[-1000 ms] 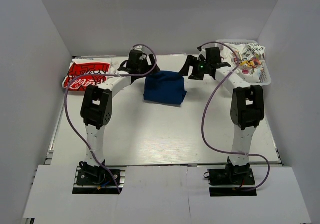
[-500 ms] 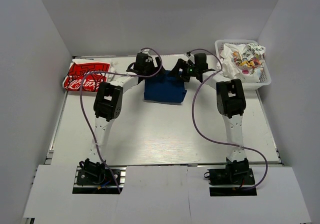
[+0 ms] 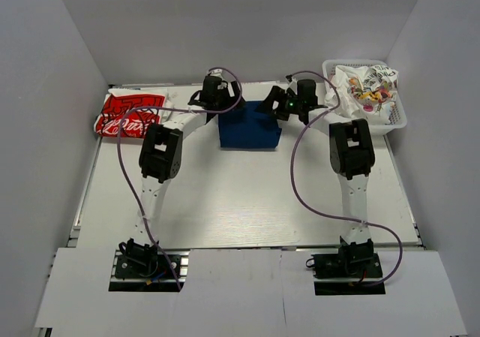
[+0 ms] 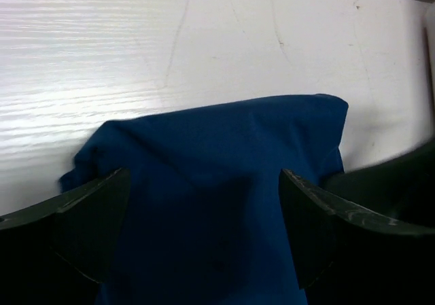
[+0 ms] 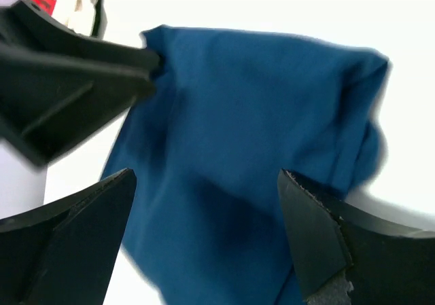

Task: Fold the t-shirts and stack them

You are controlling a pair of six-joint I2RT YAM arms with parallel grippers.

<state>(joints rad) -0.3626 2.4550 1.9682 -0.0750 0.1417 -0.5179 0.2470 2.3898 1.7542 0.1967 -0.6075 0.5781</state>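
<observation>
White lettering shows on the red-and-white t-shirt [image 3: 129,115] at the far left, but no word can be read.

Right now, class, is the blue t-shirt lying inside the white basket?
No, the blue t-shirt lies on the table, apart from the basket.
</observation>
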